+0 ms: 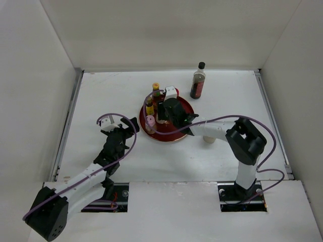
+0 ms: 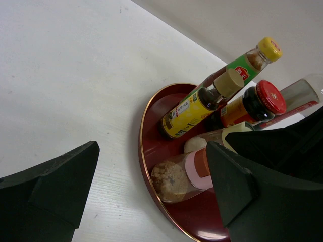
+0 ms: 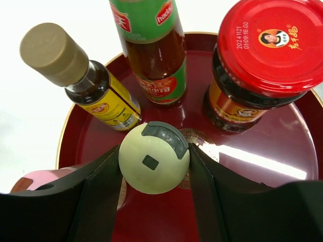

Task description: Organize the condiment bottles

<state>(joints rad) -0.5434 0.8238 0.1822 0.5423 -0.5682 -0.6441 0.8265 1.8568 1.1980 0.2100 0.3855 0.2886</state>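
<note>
**Overhead and wrist views of the white counter [image 1: 237,106], with a round red lacquered tray [image 3: 298,136] near its centre.**

Right tool [image 3: 154,155]: lowered over the tray. Its two black fingers [image 3: 98,196] lie close against opposite sides of a cream round-topped bottle with a grey flip tab [image 3: 151,171]. This bottle stands upright on the tray floor, and the grip is opening around it.

Behind it on the tray, from left to right in the right wrist view, stand:
- a dark bottle with a yellow label and a beige ribbed cap [image 3: 96,88];
- a brown bottle with a green-and-red label [image 3: 154,50], whose yellow-orange cap shows in the left wrist view;
- a squat jar with a red lid [image 3: 275,45].

A clear pink-capped jar of brown granules [image 2: 176,176] stands at the tray's left edge.

Left tool [image 1: 125,126]: over the counter just left of the tray, jaws spread wide, holding nothing.

A tall dark bottle with a black cap [image 1: 198,81] stands alone on the counter, beyond the tray toward the back wall. A small cream item [image 1: 208,138] sits on the counter just beside the tray's near right rim. The right arm partly hides it, and its kind cannot be told.
</note>
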